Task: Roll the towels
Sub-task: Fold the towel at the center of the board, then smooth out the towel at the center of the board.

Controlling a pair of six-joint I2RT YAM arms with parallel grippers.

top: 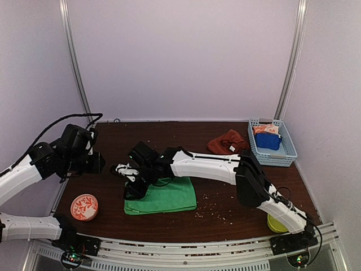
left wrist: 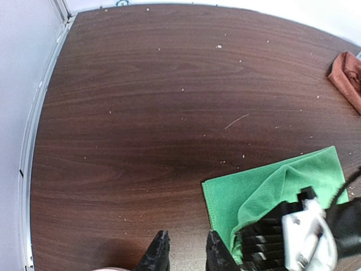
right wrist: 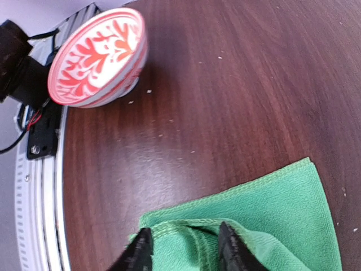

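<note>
The green towel (top: pixel 163 197) lies flat on the dark table, its left end lifted into a fold. My right gripper (top: pixel 133 191) is down on that left end. In the right wrist view its fingers (right wrist: pixel 186 252) are parted around the raised green fold (right wrist: pixel 248 226), which fills the gap between them. My left gripper (top: pixel 102 164) hovers to the left of the towel. In the left wrist view it (left wrist: pixel 187 255) is narrowly open with only bare wood between the fingers, just left of the green towel (left wrist: pixel 265 180). The rust-red towel (top: pixel 227 141) lies crumpled at the back right.
A red-and-white patterned bowl (top: pixel 84 206) sits near the front left, close to the green towel's left end (right wrist: pixel 98 56). A blue basket (top: pixel 285 152) holding items stands at the back right. A yellow-green object (top: pixel 276 224) lies by the right arm's base. Crumbs dot the wood.
</note>
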